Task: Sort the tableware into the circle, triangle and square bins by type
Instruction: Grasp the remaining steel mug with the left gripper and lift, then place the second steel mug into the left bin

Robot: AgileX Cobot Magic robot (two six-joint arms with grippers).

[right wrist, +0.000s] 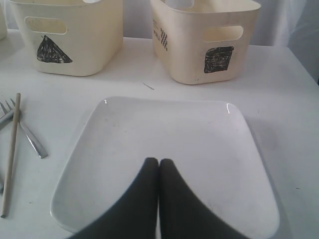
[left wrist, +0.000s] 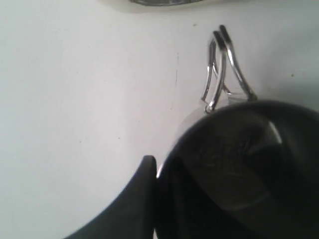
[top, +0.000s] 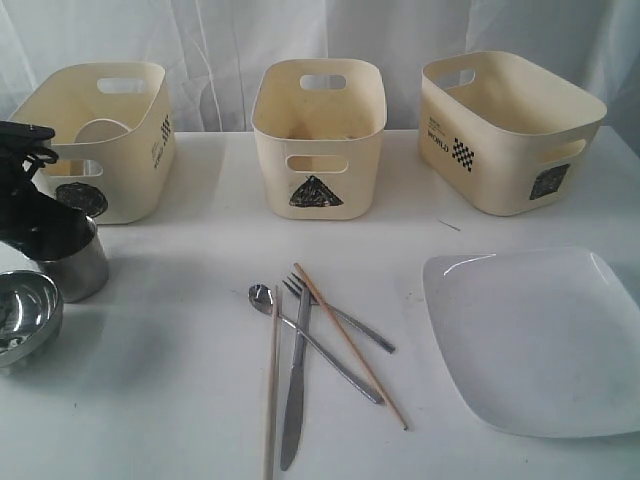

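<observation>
At the far left of the exterior view my left gripper (top: 58, 226) is shut on the rim of a steel mug (top: 74, 264) standing on the table. In the left wrist view one finger (left wrist: 142, 194) lies outside the mug (left wrist: 239, 174) wall and the other is hidden inside. A steel bowl (top: 25, 315) sits just in front of it. Spoon (top: 262, 297), fork (top: 345, 318), knife (top: 293, 390) and two chopsticks (top: 352, 348) lie crossed at the centre. My right gripper (right wrist: 158, 162) is shut and empty above the white plate (right wrist: 164, 124); the exterior view does not show it.
Three cream bins stand along the back: circle (top: 120, 190), triangle (top: 318, 160) and square (top: 500, 150). A white bowl (top: 102, 130) lies inside the circle bin. The plate (top: 540, 335) fills the front right. A white curtain hangs behind.
</observation>
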